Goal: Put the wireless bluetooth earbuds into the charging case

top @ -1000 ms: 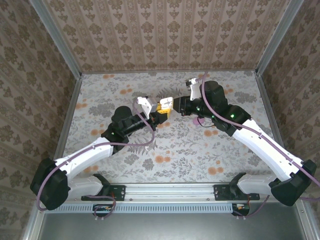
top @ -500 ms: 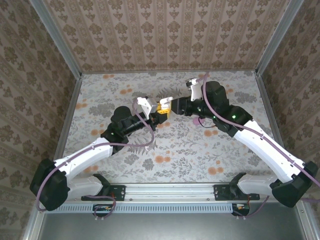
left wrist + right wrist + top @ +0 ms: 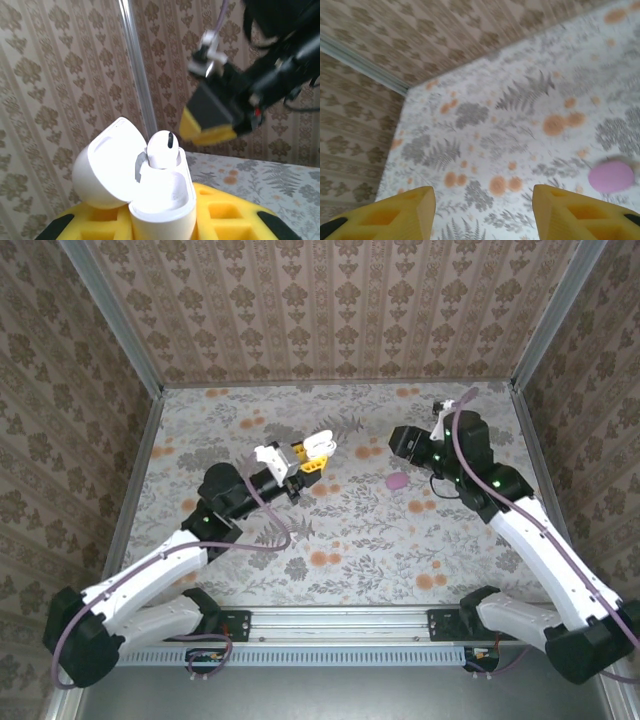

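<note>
A small, glossy white, rounded charging case (image 3: 162,202) is gripped between the yellow foam pads of the left gripper (image 3: 162,227). It is held above the floral-patterned table (image 3: 350,530), to the left of a flat magenta oval lump (image 3: 397,481) lying on the cloth. The hinged lid (image 3: 102,172) stands open, and one white earbud (image 3: 162,149) is seated upright in the case. The right gripper (image 3: 481,212) is seen near the lump, on its far side. Its yellow fingers are spread apart with nothing between them.
</note>
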Available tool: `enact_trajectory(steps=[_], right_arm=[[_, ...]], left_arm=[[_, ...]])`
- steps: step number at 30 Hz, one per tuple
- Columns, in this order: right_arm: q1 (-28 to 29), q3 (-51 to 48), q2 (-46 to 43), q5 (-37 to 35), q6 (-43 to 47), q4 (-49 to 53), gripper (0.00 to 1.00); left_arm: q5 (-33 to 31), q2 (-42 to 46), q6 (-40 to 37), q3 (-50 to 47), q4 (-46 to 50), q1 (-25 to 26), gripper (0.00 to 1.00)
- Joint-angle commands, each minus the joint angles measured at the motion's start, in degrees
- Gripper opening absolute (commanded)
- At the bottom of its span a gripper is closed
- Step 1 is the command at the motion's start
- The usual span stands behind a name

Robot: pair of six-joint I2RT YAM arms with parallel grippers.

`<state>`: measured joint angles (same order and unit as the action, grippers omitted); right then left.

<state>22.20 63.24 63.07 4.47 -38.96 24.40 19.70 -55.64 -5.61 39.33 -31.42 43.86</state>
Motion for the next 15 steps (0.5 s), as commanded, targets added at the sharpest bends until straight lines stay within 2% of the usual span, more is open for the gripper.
enact_trajectory(steps=[1, 7, 10, 12, 15], right_arm=[[0.16, -0.46, 4.28, 5.92, -2.54, 2.70, 0.55], [2.34, 2.24, 16.13, 14.62, -1.81, 4.32, 0.52], [7.14, 6.03, 24.32, 14.86, 0.06, 6.00, 0.51], [10.55, 9.41, 29.41, 12.26, 0.55, 10.55, 0.51], [14.37, 14.25, 37.39, 11.31, 0.56, 13.63, 0.51]], left_arm=[[-4.12, 4.00, -2.97, -0.37, 2.88, 0.13, 0.25], [-9.40, 10.35, -2.93, -1.64, 5.69, 0.12, 0.25], [-11.37, 13.02, -2.92, -1.73, 7.55, 0.09, 0.25], [-12.87, 14.82, -2.15, -1.07, 9.37, 0.07, 0.25], [-12.67, 17.37, -2.15, -0.19, 10.94, 0.00, 0.25]])
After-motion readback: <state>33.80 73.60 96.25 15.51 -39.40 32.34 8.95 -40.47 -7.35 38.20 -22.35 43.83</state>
